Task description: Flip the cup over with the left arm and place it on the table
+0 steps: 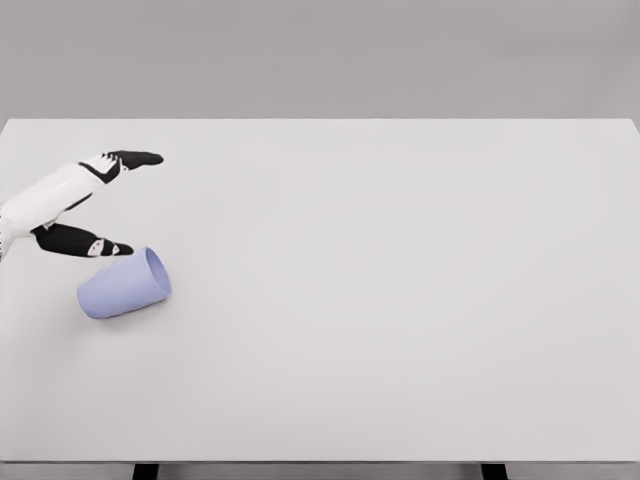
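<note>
White table [400, 300] bears 1 toppled cup [124, 285].

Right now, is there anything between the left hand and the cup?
No. In the head view only bare table lies between the open left hand and the tipped cup.

We see one arm, a smooth white shell entering from the picture's left edge. Its hand [95, 205] is white on the back, with glossy black fingers [135, 158] and thumb. Small white patches mark the black finger joints, and no cables or screws show.
</note>
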